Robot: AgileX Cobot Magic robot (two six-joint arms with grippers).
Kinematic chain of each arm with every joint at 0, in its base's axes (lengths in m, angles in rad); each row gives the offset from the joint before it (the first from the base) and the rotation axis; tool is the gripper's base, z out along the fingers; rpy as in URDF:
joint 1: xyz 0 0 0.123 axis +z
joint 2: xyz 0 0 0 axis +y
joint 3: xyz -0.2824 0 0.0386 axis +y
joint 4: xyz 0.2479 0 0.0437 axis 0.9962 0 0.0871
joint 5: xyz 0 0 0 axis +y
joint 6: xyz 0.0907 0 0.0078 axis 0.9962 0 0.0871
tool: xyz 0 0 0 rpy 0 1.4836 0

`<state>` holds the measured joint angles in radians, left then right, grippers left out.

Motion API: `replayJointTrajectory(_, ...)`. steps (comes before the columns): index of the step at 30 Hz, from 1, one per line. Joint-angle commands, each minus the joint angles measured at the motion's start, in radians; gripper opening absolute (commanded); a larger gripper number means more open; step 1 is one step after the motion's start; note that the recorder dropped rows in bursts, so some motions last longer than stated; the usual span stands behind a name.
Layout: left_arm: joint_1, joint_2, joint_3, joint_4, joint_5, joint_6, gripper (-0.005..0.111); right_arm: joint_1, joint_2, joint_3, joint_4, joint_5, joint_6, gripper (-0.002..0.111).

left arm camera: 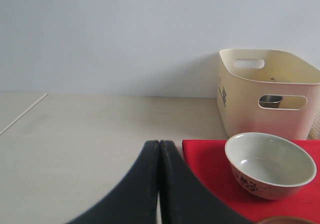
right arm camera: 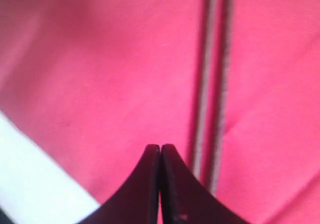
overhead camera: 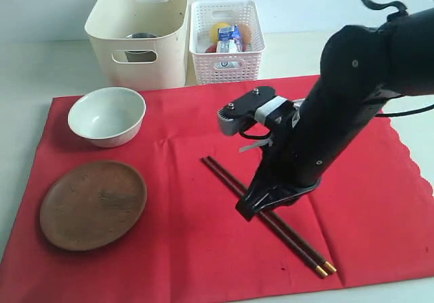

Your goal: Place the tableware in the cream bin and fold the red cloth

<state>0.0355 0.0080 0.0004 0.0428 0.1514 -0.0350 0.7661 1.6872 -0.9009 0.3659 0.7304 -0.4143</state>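
Observation:
The red cloth (overhead camera: 183, 262) lies flat over the table. On it are the pale bowl (overhead camera: 107, 115), the round wooden plate (overhead camera: 93, 203) and the dark gold-tipped chopsticks (overhead camera: 298, 240). My right gripper (overhead camera: 247, 210) hangs low over the chopsticks' middle. In the right wrist view the gripper (right arm camera: 160, 147) is shut and empty, just beside the chopsticks (right arm camera: 212, 83). The cream bin (overhead camera: 139, 28) stands at the back with the steel cup (overhead camera: 140, 38) inside. My left gripper (left arm camera: 159, 144) is shut and empty, off the cloth's corner near the bowl (left arm camera: 270, 164). Spoon and knife are out of view.
A white lattice basket (overhead camera: 227, 42) with a lemon and a milk carton stands right of the cream bin. The cloth's scalloped edge (overhead camera: 413, 160) runs along the right side. The right arm's dark body covers part of the cloth's right half.

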Motion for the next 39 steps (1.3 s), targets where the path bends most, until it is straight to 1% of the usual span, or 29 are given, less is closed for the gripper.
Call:
replayJointTrajectory(1,0.003,-0.003,0.0,-0.005,-0.004,0.0,0.0,-0.045,0.012,0.001,0.208,0.057,-0.228,0.0)
replayJointTrajectory(3,0.003,-0.003,0.0,-0.005,-0.004,0.0,0.0,-0.045,0.017,0.001,0.166,0.012,-0.138,0.0)
replayJointTrajectory(5,0.003,-0.003,0.0,-0.005,-0.004,0.0,0.0,-0.045,0.019,0.001,0.108,-0.022,-0.047,0.003)
replayJointTrajectory(6,0.003,-0.003,0.0,-0.005,-0.004,0.0,0.0,-0.045,0.019,0.001,0.067,-0.038,-0.001,0.008)
replayJointTrajectory(8,0.003,-0.003,0.0,-0.005,-0.004,0.0,0.0,-0.045,0.026,0.001,-0.027,-0.05,0.11,0.02)
replayJointTrajectory(10,0.003,-0.003,0.0,-0.005,-0.004,0.0,0.0,-0.045,0.037,0.001,-0.072,-0.046,0.177,0.032)
replayJointTrajectory(12,0.003,-0.003,0.0,-0.005,-0.004,0.0,0.0,-0.045,0.053,0.003,-0.072,-0.046,0.17,0.045)
replayJointTrajectory(13,0.003,-0.003,0.0,-0.005,-0.004,0.0,0.0,-0.045,0.063,0.005,-0.072,-0.046,0.162,0.049)
replayJointTrajectory(15,0.003,-0.003,0.0,-0.005,-0.004,0.0,0.0,-0.045,0.088,0.007,-0.072,-0.044,0.141,0.052)
replayJointTrajectory(23,0.003,-0.003,0.0,-0.005,-0.004,0.0,0.0,-0.045,0.157,0.007,-0.052,-0.068,0.118,0.051)
replayJointTrajectory(26,0.003,-0.003,0.0,-0.005,-0.004,0.0,0.0,-0.045,0.184,0.007,-0.022,-0.074,0.065,0.05)
replayJointTrajectory(27,0.003,-0.003,0.0,-0.005,-0.004,0.0,0.0,-0.045,0.185,0.007,-0.023,-0.076,0.062,0.048)
replayJointTrajectory(28,0.003,-0.003,0.0,-0.005,-0.004,0.0,0.0,-0.045,0.191,0.007,-0.023,-0.076,0.062,0.039)
replayJointTrajectory(29,0.003,-0.003,0.0,-0.005,-0.004,0.0,0.0,-0.045,0.193,0.007,-0.025,-0.078,0.062,0.035)
replayJointTrajectory(30,0.003,-0.003,0.0,-0.005,-0.004,0.0,0.0,-0.045,0.203,0.007,-0.025,-0.084,0.062,0.025)
replayJointTrajectory(31,0.003,-0.003,0.0,-0.005,-0.004,0.0,0.0,-0.045,0.214,0.007,-0.025,-0.094,0.062,0.019)
replayJointTrajectory(32,0.003,-0.003,0.0,-0.005,-0.004,0.0,0.0,-0.045,0.221,0.007,-0.025,-0.1,0.062,0.016)
replayJointTrajectory(39,0.003,-0.003,0.0,-0.005,-0.004,0.0,0.0,-0.045,0.22,0.007,-0.033,-0.141,0.067,0.015)
